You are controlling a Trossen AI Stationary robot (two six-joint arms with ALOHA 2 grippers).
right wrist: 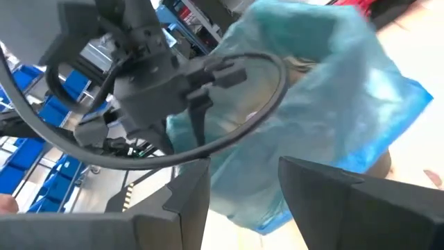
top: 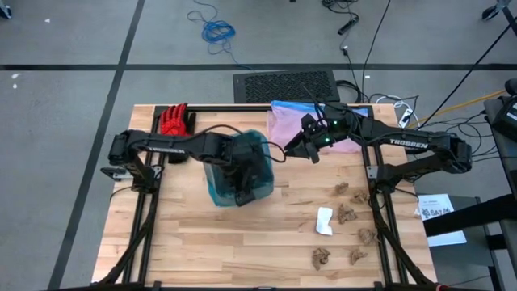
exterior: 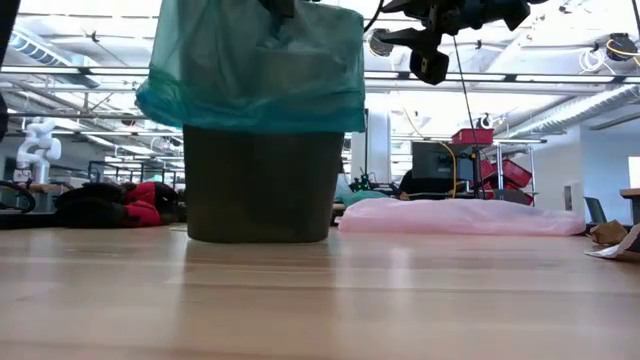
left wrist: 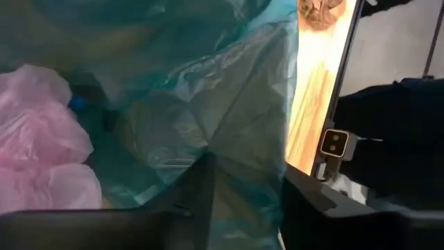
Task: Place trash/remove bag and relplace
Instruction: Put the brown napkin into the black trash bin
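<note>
1. Bench (top: 242, 242): wood top, crumpled trash scraps (top: 347, 214) lie well apart on my right side, waiting to go in.
2. Bin (exterior: 262, 185) stands mid-bench; the bag (top: 242, 166) is draped over its rim and rises above it.
3. Pink bag (top: 291, 121) lies flat behind the bin.
4. My left end effector (top: 242, 190) is over the bin, down in the bag's mouth, likely gripping it; cannot tell.
5. My right end effector (top: 295, 149) hovers just beside the bag, fingers apart, holding nothing.
</note>
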